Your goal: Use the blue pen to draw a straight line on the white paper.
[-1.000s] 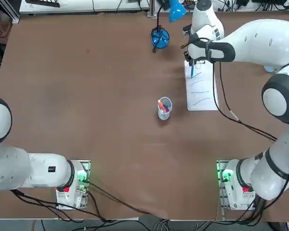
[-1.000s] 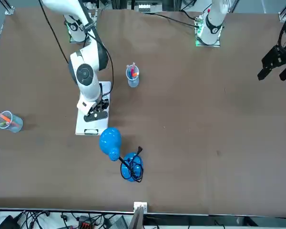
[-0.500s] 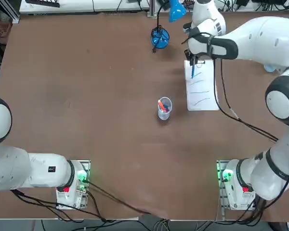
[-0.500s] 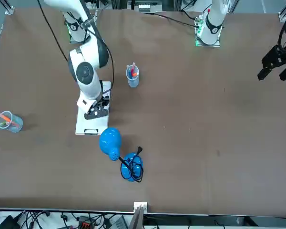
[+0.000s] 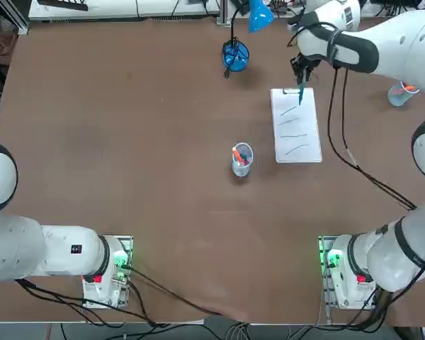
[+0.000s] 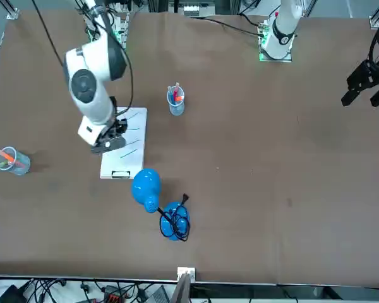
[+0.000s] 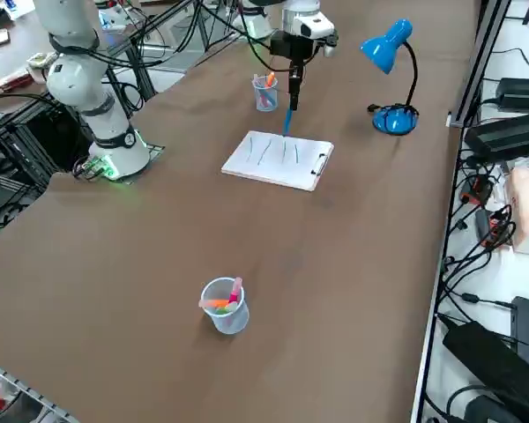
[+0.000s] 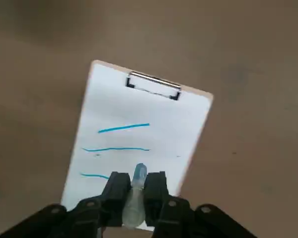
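Note:
The white paper [image 5: 296, 126] lies flat on the brown table, its metal clip [image 8: 153, 87] at the far short edge, with four blue strokes across it. My right gripper [image 5: 302, 71] hangs well above the clip end, shut on the blue pen [image 5: 300, 95], which points down without touching the sheet. In the right side view the blue pen [image 7: 288, 118] hangs from the right gripper [image 7: 294, 81] over the white paper [image 7: 278, 160]. In the wrist view the fingers [image 8: 117, 186] pinch the blue pen [image 8: 137, 191], with the white paper [image 8: 144, 134] far below. From the front, the right gripper [image 6: 109, 136] overlaps the white paper [image 6: 126, 145].
A clear cup of orange and red pens [image 5: 241, 158] stands left of the paper. A blue desk lamp [image 5: 234, 54] sits at the back beside the paper's clip end. Another pen cup [image 5: 404, 91] stands far right, also seen near the table edge [image 7: 225, 306].
My right gripper has risen off the paper with the pen and shifted back and to the right. The sheet's clip end, covered before, now shows more plainly.

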Tool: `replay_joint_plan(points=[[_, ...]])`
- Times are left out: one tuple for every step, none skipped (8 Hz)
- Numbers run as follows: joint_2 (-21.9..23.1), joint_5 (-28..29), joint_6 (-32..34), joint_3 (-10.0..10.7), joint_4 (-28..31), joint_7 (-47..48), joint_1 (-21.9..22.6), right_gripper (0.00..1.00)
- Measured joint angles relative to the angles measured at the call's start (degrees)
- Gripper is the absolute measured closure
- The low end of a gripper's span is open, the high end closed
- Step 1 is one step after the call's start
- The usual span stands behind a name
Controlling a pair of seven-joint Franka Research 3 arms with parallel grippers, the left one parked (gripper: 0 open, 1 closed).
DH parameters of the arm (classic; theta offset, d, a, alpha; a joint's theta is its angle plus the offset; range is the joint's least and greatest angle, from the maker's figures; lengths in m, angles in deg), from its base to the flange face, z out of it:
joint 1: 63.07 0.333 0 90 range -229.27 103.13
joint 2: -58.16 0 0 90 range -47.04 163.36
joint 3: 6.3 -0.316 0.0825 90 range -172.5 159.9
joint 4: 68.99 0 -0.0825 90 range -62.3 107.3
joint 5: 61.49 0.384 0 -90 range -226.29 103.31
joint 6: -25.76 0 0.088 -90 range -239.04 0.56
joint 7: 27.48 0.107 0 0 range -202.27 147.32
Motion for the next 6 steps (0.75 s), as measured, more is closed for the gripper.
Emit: replay_joint_plan(points=[[0.4,0.0,0.2,0.1,0.0,-3.8,-2.6,0.80],[1.0,0.0,0.5,0.2,0.0,-7.3,-5.3,0.80],[2.0,0.0,1.0,0.3,-0.1,-11.0,-8.0,0.80],[3.2,-0.1,1.2,0.4,-0.1,-15.3,-11.1,0.80],[4.3,-0.1,1.3,0.5,-0.1,-20.6,-14.7,0.80],[5.1,-0.1,1.4,0.6,-0.3,-25.9,-18.5,0.80]])
